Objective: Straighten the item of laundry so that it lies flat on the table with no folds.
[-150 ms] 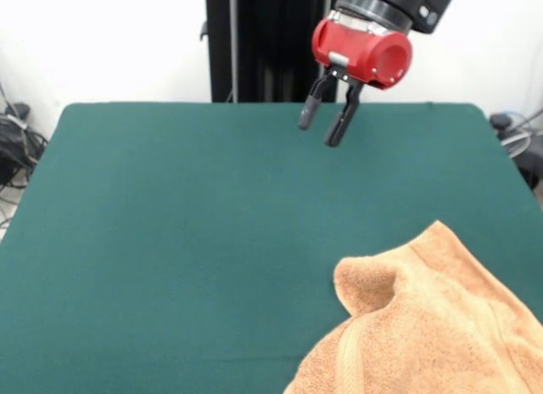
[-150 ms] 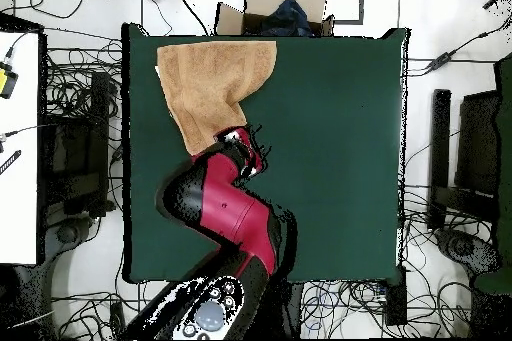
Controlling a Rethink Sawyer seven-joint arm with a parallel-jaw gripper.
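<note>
Towel: a small light orange-tan terry hand towel [image 1: 433, 326] was seen lying at a corner of the table, in the lower right of the front view and in the upper left of the overhead view [image 2: 212, 87].
Towel's lie: it was not flat; a rounded corner [image 1: 366, 284] was doubled over on the cloth, a woven border band ran down beneath it, and in the overhead view the cloth narrowed to a point toward the arm.
Table: a large rectangular table with a dark green felt-like top [image 1: 170, 241] was left mostly bare, with ample room beside the towel for it to be spread out.
Gripper: the black two-fingered claw on its red wrist housing [image 1: 326, 121] was held above the table toward its far side, well apart from the towel in the front view.
Claw state: the fingers were parted by a moderate gap and nothing was held between them.
Why so held: the raised, empty claw was judged to be poised between grasps, kept clear of the cloth so that it would not be dragged.
Progress: the task was judged unfinished, since the fold was not yet undone.
Next need: a grasp at the doubled corner or at an outer edge was judged to be called for, followed by a pull toward the bare felt.
</note>
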